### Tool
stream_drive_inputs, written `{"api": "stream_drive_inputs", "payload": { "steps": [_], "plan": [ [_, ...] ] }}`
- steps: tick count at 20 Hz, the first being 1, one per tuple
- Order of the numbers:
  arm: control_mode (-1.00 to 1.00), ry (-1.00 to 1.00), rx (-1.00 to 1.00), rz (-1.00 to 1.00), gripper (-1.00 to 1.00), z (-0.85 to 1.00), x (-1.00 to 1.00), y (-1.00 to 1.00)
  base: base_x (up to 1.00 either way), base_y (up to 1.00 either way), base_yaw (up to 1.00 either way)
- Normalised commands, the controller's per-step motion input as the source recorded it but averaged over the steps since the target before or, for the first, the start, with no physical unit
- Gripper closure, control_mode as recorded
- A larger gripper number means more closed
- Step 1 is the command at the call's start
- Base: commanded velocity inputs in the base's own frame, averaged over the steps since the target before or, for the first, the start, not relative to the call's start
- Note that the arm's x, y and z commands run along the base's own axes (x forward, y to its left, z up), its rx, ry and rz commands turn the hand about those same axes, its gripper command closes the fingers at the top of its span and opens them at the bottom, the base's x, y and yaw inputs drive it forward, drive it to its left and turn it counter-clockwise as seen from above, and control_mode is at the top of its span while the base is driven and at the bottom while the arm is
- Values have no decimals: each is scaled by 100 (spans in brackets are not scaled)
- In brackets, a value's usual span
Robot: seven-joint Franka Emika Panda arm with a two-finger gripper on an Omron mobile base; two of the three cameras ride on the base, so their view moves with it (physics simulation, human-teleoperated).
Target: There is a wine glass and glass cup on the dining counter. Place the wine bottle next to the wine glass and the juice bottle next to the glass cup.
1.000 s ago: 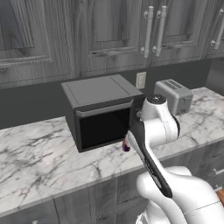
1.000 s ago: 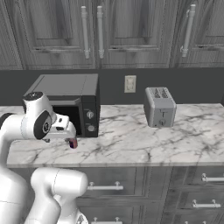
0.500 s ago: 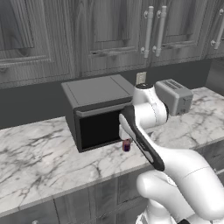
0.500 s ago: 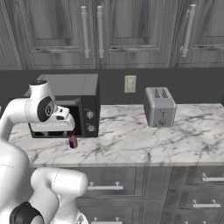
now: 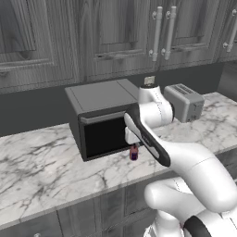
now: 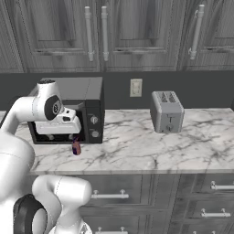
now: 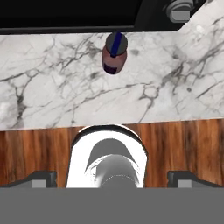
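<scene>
I see small purple juice bottle (image 7: 114, 58) upright on veined marble counter (image 7: 175, 87), just before boxy black microwave (image 5: 99, 118). My gripper (image 7: 111, 178) above, jaws wide apart, empty.

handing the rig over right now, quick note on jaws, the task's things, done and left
Gripper: jaws wide open, holding nothing, hanging over the counter edge short of the juice bottle.
Juice bottle: upright on the marble counter, just in front of the microwave; toaster further along.
Done: no bottle picked up yet.
Left: grasp the juice bottle, set it by the glass cup; then put the wine bottle by the wine glass.
</scene>
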Motion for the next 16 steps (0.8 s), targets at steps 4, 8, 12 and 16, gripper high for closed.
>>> {"api": "stream_drive_inputs", "payload": {
  "steps": [4,8,12,16],
  "plan": [
    [-100,0,1,0,-100,-20,5,-3,0,0,0],
    [-100,0,3,0,-100,-22,1,-4,0,0,0],
    [-100,-1,4,0,-100,-19,7,-7,0,0,0],
    [-100,-3,7,0,-100,-11,10,-1,0,0,0]
  ]
}}
